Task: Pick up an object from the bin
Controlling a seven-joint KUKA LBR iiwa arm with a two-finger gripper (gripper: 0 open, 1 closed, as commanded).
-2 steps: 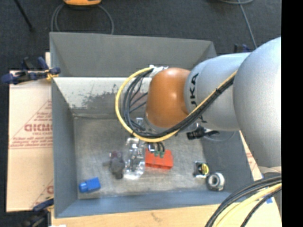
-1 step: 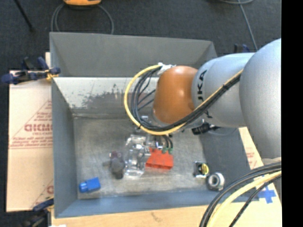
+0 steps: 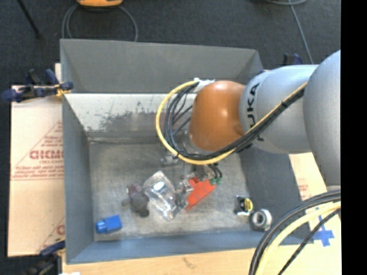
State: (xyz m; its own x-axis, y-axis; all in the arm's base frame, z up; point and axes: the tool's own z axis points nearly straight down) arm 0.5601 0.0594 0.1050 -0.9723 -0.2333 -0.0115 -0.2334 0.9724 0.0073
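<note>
Near the front wall of the grey metal bin point(image 3: 74, 171) lay a small blue block point(image 3: 109, 224) and a shiny metal ring point(image 3: 261, 219). Further in, at the middle, lay a clear crumpled plastic piece point(image 3: 159, 192) and, just beside it, a smooth orange-red piece point(image 3: 199, 192). The gripper point(image 3: 183, 189) stood low between them; whether it was spread or closed could not be told.

Here's the arm point(image 3: 298, 113): a fat, smooth, silver-grey tube with rounded contours. Black KUKA lettering point(image 3: 252, 105) runs across its pale collar. In front of that sits a glossy orange cover point(image 3: 215, 116), dome-shaped, catching the light. A yellow cable point(image 3: 163, 105) loops wide around the dome's left, with a bundle of black cables point(image 3: 178, 110) tucked inside the loop. Yellow and black lines trail back along the grey shell.
</note>
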